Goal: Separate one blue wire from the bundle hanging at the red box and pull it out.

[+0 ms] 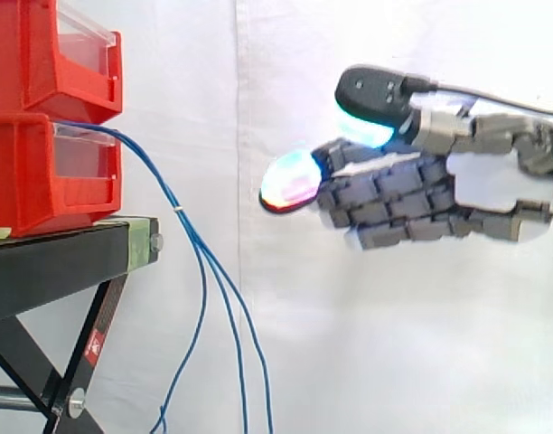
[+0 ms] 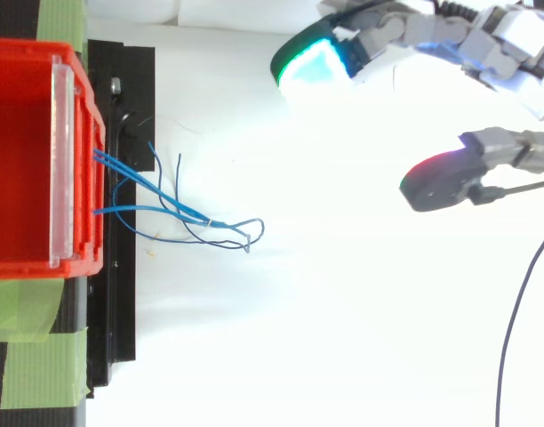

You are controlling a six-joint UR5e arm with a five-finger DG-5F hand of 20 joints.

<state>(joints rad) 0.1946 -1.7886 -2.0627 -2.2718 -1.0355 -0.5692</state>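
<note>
While thin blue wires [image 2: 210, 222] droop from the stacked red plastic bins [image 1: 42, 181] on their black stand [image 1: 60, 262], the grey hand [image 1: 412, 199] hovers well apart, fingers relaxed, holding nothing.

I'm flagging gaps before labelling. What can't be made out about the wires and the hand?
- Side view: the blue wires run off the bottom edge, ends unseen.
- Top view: they cross and overlap, so their count is unclear.
- Both views: the red bins hide where they start.
- Both views: the hand is cut off at the right edge.
</note>
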